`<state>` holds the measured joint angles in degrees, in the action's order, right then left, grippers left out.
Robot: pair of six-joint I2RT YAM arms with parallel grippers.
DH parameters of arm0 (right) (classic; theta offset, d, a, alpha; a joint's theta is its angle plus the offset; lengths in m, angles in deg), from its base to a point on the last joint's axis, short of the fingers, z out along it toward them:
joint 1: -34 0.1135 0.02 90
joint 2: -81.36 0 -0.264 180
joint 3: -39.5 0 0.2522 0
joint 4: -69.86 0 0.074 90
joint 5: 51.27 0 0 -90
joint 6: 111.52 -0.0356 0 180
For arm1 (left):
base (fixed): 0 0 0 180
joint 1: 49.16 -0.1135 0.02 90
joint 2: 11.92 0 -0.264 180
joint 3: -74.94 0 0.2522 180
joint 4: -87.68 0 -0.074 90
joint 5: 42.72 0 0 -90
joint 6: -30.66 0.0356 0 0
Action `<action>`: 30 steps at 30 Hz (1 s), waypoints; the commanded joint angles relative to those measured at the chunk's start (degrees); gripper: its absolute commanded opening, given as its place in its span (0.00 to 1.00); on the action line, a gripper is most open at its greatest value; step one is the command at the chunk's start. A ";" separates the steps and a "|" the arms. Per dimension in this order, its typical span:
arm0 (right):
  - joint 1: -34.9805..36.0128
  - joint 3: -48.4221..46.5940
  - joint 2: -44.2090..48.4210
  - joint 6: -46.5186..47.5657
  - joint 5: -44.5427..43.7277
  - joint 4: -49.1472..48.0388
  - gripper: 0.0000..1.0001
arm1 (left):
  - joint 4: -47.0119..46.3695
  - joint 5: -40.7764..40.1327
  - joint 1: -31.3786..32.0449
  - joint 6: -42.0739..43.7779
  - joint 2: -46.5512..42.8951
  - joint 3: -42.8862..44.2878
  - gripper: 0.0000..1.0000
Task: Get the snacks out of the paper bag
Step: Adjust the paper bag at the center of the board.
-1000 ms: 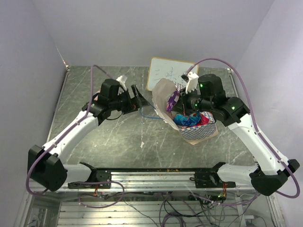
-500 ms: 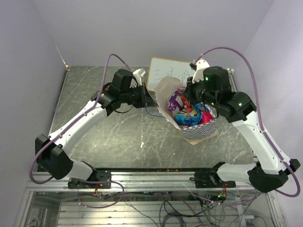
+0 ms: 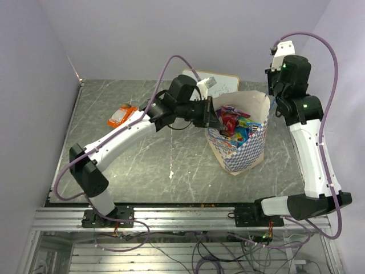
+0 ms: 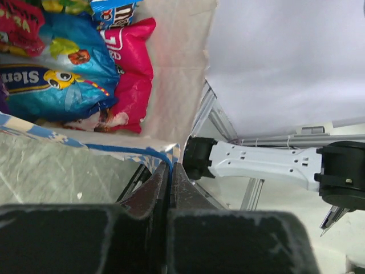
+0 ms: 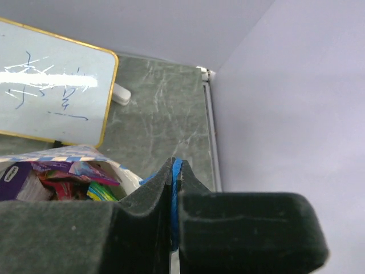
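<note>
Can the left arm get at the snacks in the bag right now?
Probably not. The left end effector is shut on the rim of the paper bag, and the right end effector pinches its blue cord, so neither is free, though the snacks lie exposed.

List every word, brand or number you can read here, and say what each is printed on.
"Slen", cut off, on the blue plastic packet inside the cream-tan paper bag.
White letters on the pink-red plastic packet: sideways, partly hidden, unreadable.
Blue marker strokes on the white gold-framed signboard: not legible.
Print on the second, smaller blue packet: "m&m's".
</note>
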<state>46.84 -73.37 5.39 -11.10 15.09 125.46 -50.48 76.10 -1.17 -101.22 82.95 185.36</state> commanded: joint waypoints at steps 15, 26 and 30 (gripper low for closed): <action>-4.09 -9.28 0.21 6.22 23.70 -11.36 0.00 | -2.12 0.14 1.12 0.25 5.84 7.13 0.07; -3.81 20.32 14.47 -23.59 64.88 -21.48 0.00 | 3.41 -10.16 1.17 1.70 -11.18 -20.75 0.12; -3.78 23.03 15.86 -28.92 68.87 -22.73 0.00 | 6.09 -14.21 1.20 4.19 -17.27 -23.14 0.44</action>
<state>42.80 -51.99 19.38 -29.55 72.34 109.75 -47.25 67.00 -0.21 -99.85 71.63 163.46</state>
